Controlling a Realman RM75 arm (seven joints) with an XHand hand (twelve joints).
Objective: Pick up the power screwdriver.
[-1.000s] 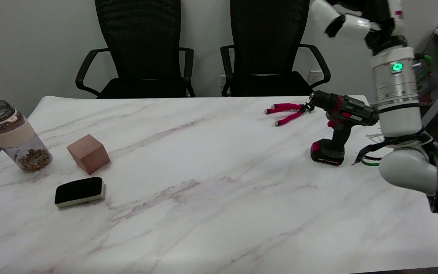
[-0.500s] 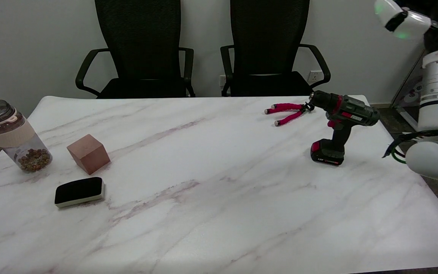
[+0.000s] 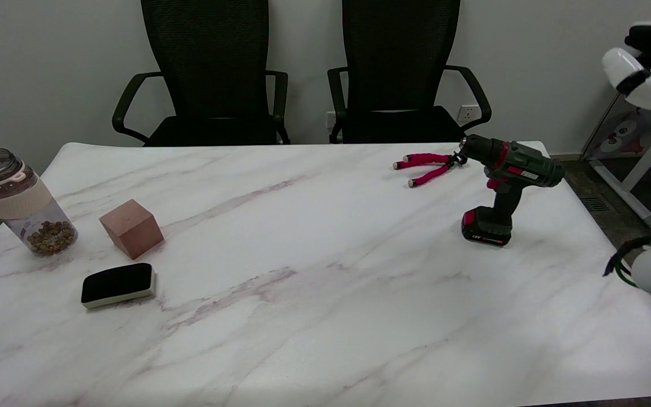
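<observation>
The power screwdriver (image 3: 503,183) is standing on its flat battery foot on the white marble table (image 3: 314,294), near the far right corner. It is dark green and black with red bits, and its battery at the bottom is black and red with a small label on it. Its round black nose is pointing left, almost touching the end of a little pink tripod (image 3: 428,167) that is lying on the table. The right hand (image 3: 650,59) is showing at the top right edge, up in the air and well apart from the screwdriver. Only a part of it is showing, so I cannot tell if its fingers are spread or curled. On the left side, a jar (image 3: 17,200) with brown bits inside, a brown cube (image 3: 131,228) and a black eraser (image 3: 117,284) are sitting. Two black chairs (image 3: 399,73) are standing behind the table.
</observation>
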